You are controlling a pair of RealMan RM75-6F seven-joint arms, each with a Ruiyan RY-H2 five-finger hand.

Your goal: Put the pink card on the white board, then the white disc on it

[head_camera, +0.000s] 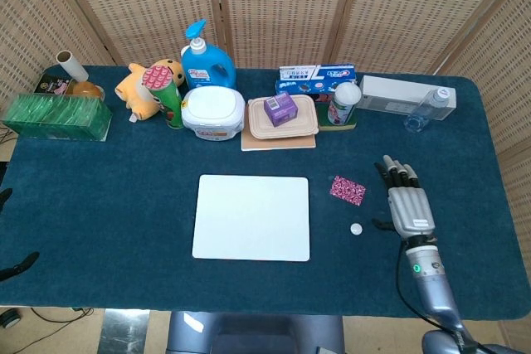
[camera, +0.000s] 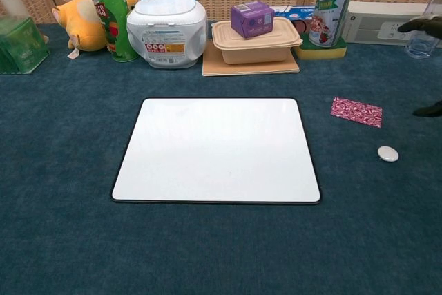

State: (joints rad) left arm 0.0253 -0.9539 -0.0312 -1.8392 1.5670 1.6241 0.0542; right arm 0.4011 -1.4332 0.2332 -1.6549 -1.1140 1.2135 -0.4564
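Observation:
The pink patterned card (head_camera: pixel 348 190) (camera: pixel 356 112) lies flat on the blue cloth, just right of the white board (head_camera: pixel 252 217) (camera: pixel 216 149). A small white disc (head_camera: pixel 356 228) (camera: pixel 387 153) rests a little nearer than the card. My right hand (head_camera: pixel 406 205) hovers open, fingers spread and pointing away, just right of the card and disc; in the chest view only its dark fingertips (camera: pixel 423 25) show at the right edge. Of my left hand only a dark tip (head_camera: pixel 18 266) shows at the head view's left edge.
Along the back stand a green box (head_camera: pixel 56 116), plush toy (head_camera: pixel 143 89), green can (head_camera: pixel 166 95), blue bottle (head_camera: pixel 205 60), white tub (head_camera: pixel 213 111), lunchbox with a purple carton (head_camera: pixel 282 115), cookie box (head_camera: pixel 315 79), cup (head_camera: pixel 343 103), white box (head_camera: pixel 398 93) and clear bottle (head_camera: pixel 428 109).

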